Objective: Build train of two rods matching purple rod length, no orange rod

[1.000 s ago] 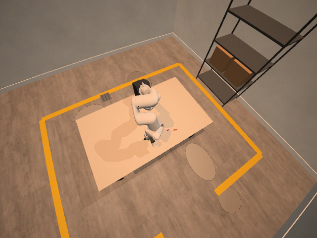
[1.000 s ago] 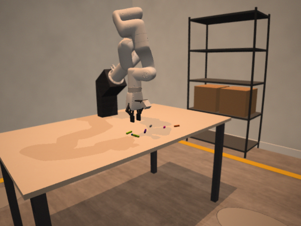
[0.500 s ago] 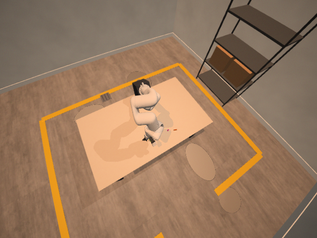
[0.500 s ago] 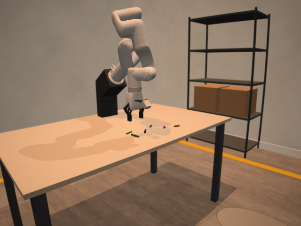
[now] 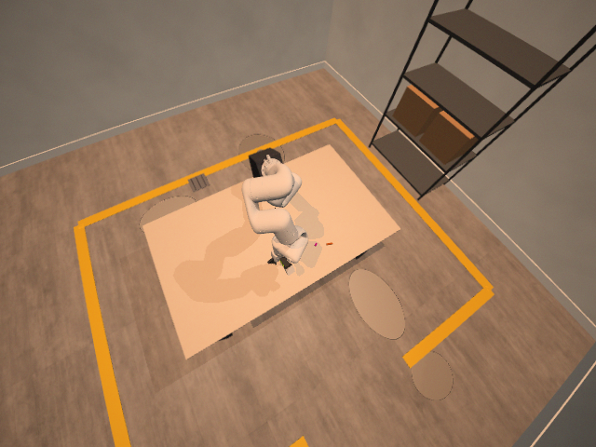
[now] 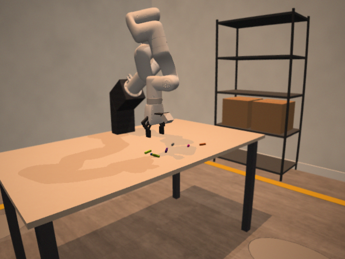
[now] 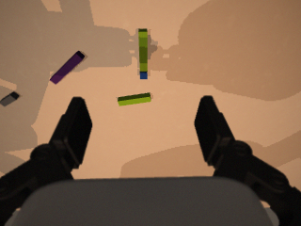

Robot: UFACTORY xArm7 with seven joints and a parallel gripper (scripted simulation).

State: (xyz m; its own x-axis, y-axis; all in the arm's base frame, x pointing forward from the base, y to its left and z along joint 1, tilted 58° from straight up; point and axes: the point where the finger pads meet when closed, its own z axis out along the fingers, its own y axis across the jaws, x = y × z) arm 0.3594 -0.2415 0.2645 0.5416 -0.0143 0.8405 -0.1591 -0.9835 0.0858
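— Where's the train?
— Lime rod point(image 7: 143, 51) butts the blue rod point(image 7: 143, 74), ahead of the gripper point(image 7: 143, 129), fingers spread wide, empty.
— Around it?
— Second lime rod point(image 7: 134, 99) nearer; purple rod point(image 7: 67, 67) ahead-left.

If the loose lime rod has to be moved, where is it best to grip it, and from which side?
Grip the loose lime rod at its middle, coming straight down from above, with the fingers closing on its two long sides. It lies flat and apart from the lime-and-blue train, so both long sides look free. The hand is open and holds nothing; it may need turning first.
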